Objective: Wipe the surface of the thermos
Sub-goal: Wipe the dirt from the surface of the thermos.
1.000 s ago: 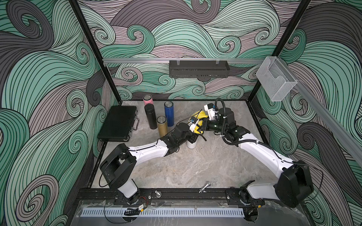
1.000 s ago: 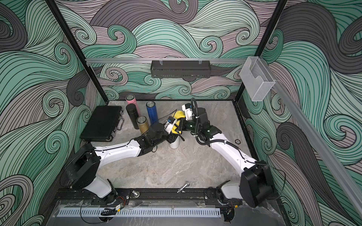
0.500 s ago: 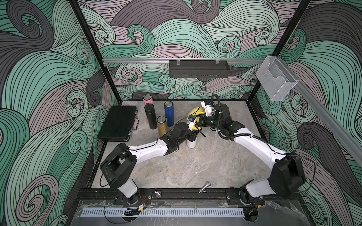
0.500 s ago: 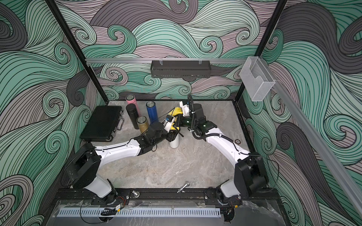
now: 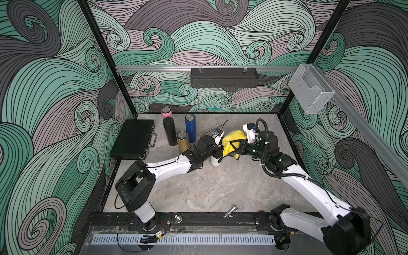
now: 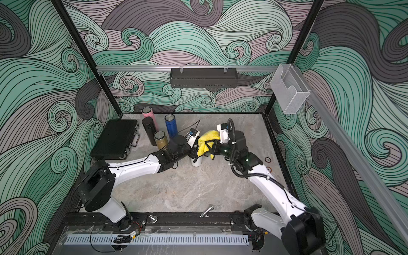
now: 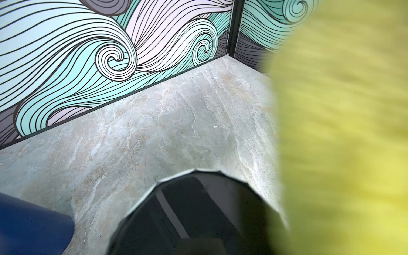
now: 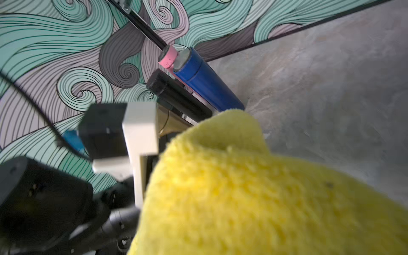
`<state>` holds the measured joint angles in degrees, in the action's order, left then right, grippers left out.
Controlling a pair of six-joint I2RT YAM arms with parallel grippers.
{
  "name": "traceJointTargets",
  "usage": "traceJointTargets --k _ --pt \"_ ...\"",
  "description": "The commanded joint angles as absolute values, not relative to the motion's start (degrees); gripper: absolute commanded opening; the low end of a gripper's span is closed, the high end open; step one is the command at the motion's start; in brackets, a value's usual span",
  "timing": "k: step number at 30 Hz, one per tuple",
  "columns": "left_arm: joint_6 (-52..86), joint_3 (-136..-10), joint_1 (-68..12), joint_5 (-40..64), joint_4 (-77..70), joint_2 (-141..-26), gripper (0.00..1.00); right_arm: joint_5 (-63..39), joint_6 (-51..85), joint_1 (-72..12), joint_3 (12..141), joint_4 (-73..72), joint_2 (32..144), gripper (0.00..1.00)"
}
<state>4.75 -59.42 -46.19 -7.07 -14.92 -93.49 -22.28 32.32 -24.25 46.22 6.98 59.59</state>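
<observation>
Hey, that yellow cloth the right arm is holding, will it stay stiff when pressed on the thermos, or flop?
Probably flops: the yellow cloth hangs in loose folds. Its fluffy pile suggests light and grippy, not slippery. It would likely mould around the white thermos rather than shove it.

Both top views: even, diffuse light, soft shadows on floor (image 5: 209,187), walls bowed at edges. Your left wrist view: yellow cloth (image 7: 342,132) heavily blurred, floor sharp. Your right wrist view: foreground soft, dim.
</observation>
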Motion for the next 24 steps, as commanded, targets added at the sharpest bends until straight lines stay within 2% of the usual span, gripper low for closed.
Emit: traceJointTargets --k 1,8,11,15,24 --pt "6.5 -64.5 -45.3 -7.8 -12.8 -92.7 0.0 -19.8 34.8 -22.0 41.7 11.8 54.5 0.0" --pt "18.9 -80.3 -44.6 -15.4 7.8 -86.2 0.0 -23.9 44.3 -14.7 30.8 -2.3 53.1 0.0" --pt "26.3 -85.9 -41.5 -12.6 13.8 -85.0 0.0 -28.2 49.3 -12.3 27.9 -11.4 56.0 0.0" --pt "34.7 -86.1 -37.6 -4.8 11.2 -83.0 0.0 -32.5 55.4 -11.9 26.3 -24.7 61.3 0.0" --pt "44.5 -83.2 -36.4 2.2 4.1 -81.8 0.0 -35.8 63.0 -12.1 31.0 -40.2 70.0 0.0"
